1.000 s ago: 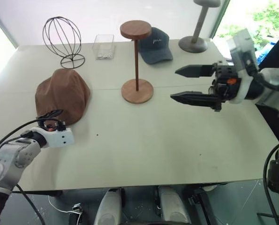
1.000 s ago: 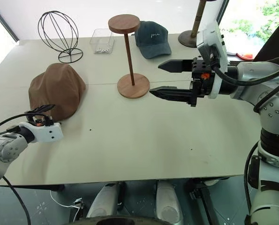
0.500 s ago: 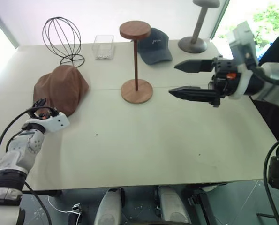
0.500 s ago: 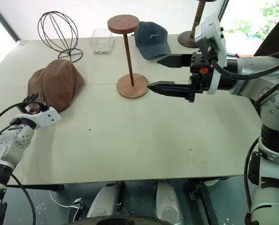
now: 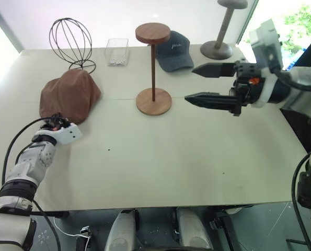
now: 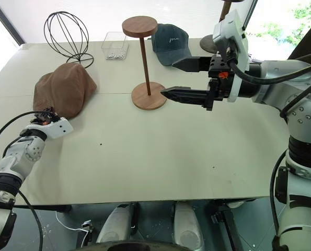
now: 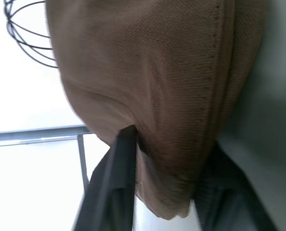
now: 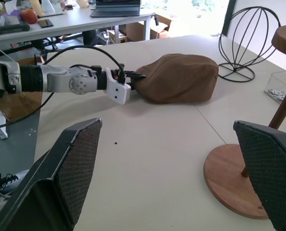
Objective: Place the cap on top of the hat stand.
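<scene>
The brown cap (image 5: 70,95) lies rounded on the table at the left. My left gripper (image 5: 55,121) is at its near edge and shut on the cap; the left wrist view has the cap's (image 7: 171,86) fabric pinched between the two black fingers (image 7: 121,163). The reddish-brown wooden hat stand (image 5: 153,63) is upright at the table's centre back, and its top disc (image 5: 152,33) is bare. My right gripper (image 5: 189,84) hovers above the table just right of the stand, pointing left, open and holding nothing. From the right wrist, the cap (image 8: 179,78) and the left gripper (image 8: 133,76) lie beyond the stand's base.
A black wire head-shaped stand (image 5: 71,42) rises behind the cap. A clear box (image 5: 116,51), a dark blue baseball cap (image 5: 173,50) and a grey metal stand (image 5: 218,48) line the table's back edge. Open tabletop lies between the cap and the hat stand.
My left gripper moved forward to the cap's near edge and closed on it. The right gripper stayed open and barely moved.
</scene>
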Controlling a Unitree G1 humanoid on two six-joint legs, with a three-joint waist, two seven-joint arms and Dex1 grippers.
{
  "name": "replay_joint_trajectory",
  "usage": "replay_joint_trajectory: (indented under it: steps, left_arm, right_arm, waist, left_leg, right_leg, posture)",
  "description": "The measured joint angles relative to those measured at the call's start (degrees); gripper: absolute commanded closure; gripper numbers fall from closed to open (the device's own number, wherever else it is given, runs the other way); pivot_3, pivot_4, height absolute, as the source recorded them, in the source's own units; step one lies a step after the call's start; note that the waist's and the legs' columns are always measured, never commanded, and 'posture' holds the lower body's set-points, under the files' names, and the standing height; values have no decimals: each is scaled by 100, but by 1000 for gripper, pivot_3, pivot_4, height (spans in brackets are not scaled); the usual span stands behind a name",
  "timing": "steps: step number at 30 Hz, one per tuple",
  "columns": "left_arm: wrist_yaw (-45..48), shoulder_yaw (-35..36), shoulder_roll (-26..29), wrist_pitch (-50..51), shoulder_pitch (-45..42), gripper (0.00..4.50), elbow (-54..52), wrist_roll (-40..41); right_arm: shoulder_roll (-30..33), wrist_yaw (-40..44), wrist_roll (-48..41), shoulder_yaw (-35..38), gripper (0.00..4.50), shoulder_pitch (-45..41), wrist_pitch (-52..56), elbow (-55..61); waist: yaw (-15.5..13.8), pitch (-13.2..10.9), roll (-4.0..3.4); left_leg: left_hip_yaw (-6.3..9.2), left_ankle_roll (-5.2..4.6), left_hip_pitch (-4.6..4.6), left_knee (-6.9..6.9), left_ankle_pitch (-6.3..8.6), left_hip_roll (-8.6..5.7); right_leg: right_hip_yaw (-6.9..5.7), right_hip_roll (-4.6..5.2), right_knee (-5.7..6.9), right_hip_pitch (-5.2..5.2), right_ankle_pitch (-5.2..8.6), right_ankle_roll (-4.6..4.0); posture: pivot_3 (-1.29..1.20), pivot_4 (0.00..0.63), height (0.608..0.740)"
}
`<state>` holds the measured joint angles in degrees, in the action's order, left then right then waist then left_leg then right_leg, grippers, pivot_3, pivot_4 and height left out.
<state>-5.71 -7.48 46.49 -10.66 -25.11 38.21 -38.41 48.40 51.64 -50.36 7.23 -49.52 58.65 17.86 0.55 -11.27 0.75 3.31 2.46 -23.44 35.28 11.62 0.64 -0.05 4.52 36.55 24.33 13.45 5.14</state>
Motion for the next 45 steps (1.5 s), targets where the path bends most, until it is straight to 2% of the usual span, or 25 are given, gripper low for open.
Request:
replay_joint_trajectory:
  steps: [7,16,25,28,31,36,45]
  left_arm:
    - [95,69,98,143,31,4472,-489,214]
    - [515,630,411,520,-156,4472,-1700,590]
    - [1135,845,523,745,-2262,4472,-2336,923]
    - [1294,742,175,660,-3108,4472,-2360,1019]
    - [1464,445,-266,483,-3549,4472,-2389,1044]
    - [1746,-113,-873,112,-3547,4472,-2442,1040]
    - [1928,-307,-898,-166,-2686,4472,-2814,856]
  right_arm:
    - [39,-21,-3,112,0,3,-4,-249]
    - [332,134,340,154,0,99,-469,-448]
    - [743,401,581,380,0,181,-871,-748]
    - [813,397,709,441,0,179,-1033,-922]
    - [828,378,737,497,0,161,-1073,-1033]
    - [883,337,726,535,0,149,-1087,-1029]
    - [861,12,497,763,0,190,-840,-760]
  waist:
    - [0,-2,5]
    - [16,-5,9]
    - [14,-10,20]
    - [10,-10,20]
    - [11,-10,20]
    - [51,-11,19]
    - [16,-11,17]
  left_leg:
    - [-1,0,-2,1,0,0]
    - [-4,0,-5,0,0,1]
    - [-11,0,-21,4,0,-3]
    - [-13,0,-21,5,0,-3]
    - [-13,0,-20,8,-1,-4]
    - [-14,0,-20,9,-1,-3]
    - [-14,-1,-21,17,-1,-1]
  right_leg:
    - [0,1,-2,0,0,0]
    - [1,-1,-12,1,0,-1]
    - [1,2,-33,0,-12,23]
    - [1,2,-33,0,-14,26]
    - [3,1,-31,0,-15,29]
    - [7,-2,-29,1,-16,30]
    - [9,-3,-25,1,-17,30]
  posture:
    - [0,150,740]
    - [0,150,740]
    - [0,150,740]
    - [0,150,740]
    - [0,150,740]
    - [0,150,740]
    - [0,150,740]
